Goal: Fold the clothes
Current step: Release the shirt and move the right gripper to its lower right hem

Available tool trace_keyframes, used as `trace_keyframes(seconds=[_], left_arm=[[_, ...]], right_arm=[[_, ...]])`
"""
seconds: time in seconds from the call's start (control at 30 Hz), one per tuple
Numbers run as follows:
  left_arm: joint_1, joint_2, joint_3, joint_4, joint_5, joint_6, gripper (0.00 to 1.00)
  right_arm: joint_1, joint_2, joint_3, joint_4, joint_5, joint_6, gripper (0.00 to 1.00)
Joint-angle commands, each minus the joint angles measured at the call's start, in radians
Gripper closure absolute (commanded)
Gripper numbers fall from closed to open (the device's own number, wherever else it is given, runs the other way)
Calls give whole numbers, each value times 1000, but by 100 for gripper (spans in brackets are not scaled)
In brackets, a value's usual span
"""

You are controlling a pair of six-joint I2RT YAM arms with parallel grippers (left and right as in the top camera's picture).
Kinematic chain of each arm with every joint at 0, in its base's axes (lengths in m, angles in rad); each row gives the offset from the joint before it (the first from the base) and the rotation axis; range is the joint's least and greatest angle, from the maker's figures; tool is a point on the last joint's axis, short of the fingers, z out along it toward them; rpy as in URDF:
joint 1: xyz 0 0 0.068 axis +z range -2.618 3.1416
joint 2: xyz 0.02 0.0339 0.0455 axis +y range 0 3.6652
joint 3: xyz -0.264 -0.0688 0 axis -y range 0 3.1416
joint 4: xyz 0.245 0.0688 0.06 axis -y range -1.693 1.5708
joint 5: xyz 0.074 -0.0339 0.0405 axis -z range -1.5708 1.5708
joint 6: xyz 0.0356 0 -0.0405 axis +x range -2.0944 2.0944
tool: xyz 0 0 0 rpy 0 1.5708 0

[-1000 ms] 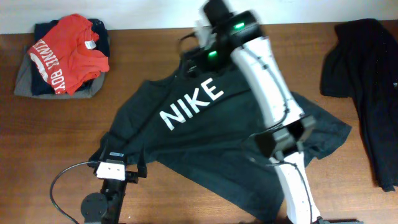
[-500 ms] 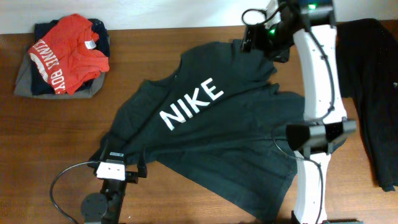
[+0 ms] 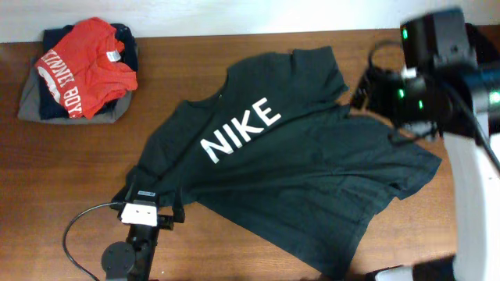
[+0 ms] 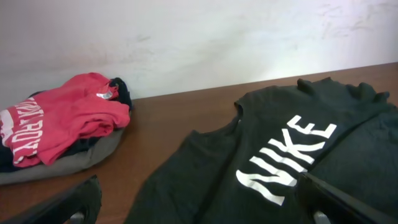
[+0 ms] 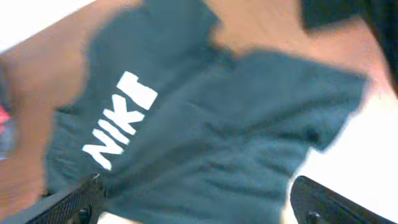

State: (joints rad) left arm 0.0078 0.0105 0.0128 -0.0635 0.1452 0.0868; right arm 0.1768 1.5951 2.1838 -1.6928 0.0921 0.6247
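Near edge: left fingers (image 4: pixel 74 202) spread wide and empty, low at the near-left of the surface (image 3: pixel 195 55), aimed across it. The black NIKE tee (image 3: pixel 297 179) lies flat and print-up in the middle of the surface, just ahead and to the right of them. Its long axis runs on a diagonal, with the hem near-right and the collar far-left. One sleeve points near-left, just beside the left arm. The other sleeve points to the far side.

Further out: right fingers (image 5: pixel 326 199) also spread wide and holding nothing, hanging above the tee's far-right side. The wrist view is blurred, with the tee below and to the left. My read is that the right arm is nearer the far sleeve and the hem side, the left arm nearer the near sleeve.

Far left: red tee (image 3: pixel 82 66) on a folded pile, well apart.
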Motion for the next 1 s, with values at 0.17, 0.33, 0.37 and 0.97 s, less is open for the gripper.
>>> trace_keyframes(seconds=[0.17, 0.33, 0.37, 0.97], left_arm=[[3, -5, -4, -3, -4, 13, 1], [3, -5, -4, -2, -4, 13, 1], [3, -5, -4, -2, -4, 13, 1], [3, -5, -4, -2, -4, 13, 1]], right_arm=[[0, -298, -422, -6, 70, 325, 1], [0, -377, -634, -5, 41, 429, 1], [0, -385, -681, -2, 19, 444, 1], [0, -480, -1054, 97, -105, 512, 1]])
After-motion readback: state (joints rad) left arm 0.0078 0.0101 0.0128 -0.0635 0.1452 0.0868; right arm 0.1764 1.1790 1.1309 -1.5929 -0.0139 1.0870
